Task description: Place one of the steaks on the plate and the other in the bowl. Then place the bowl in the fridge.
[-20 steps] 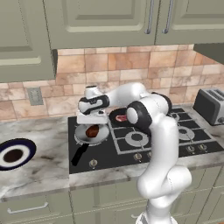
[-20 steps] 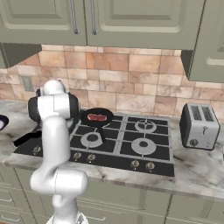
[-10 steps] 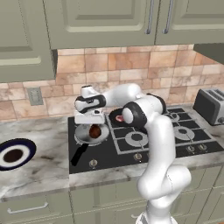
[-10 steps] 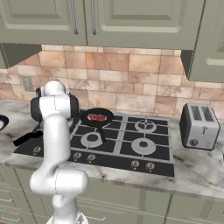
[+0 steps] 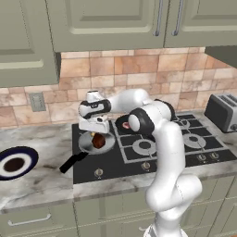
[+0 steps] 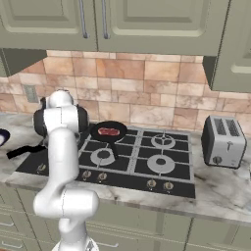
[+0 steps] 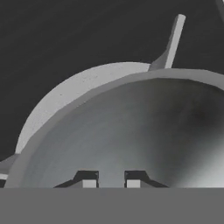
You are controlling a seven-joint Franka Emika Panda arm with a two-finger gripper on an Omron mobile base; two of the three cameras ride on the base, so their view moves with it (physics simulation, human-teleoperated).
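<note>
One plate (image 5: 16, 163) lies at the worktop's left edge. On the hob's left side, one silver pan (image 5: 95, 142) holds one dark steak (image 5: 97, 140), the gripper (image 5: 96, 134) pinching the pan's rim. A second steak (image 6: 109, 131) lies in one black pan (image 6: 109, 132). One toaster (image 6: 223, 141) stands right.

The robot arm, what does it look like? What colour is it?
The arm is smooth, round and glossy white, built from chunky tube-shaped pieces. Dark grey-black rings and caps mark its joints. It ends in a boxy white hand with a dark band. The gripper has two small dark fingertips with pale grey pads. No cables or writing can be seen on it.
</note>
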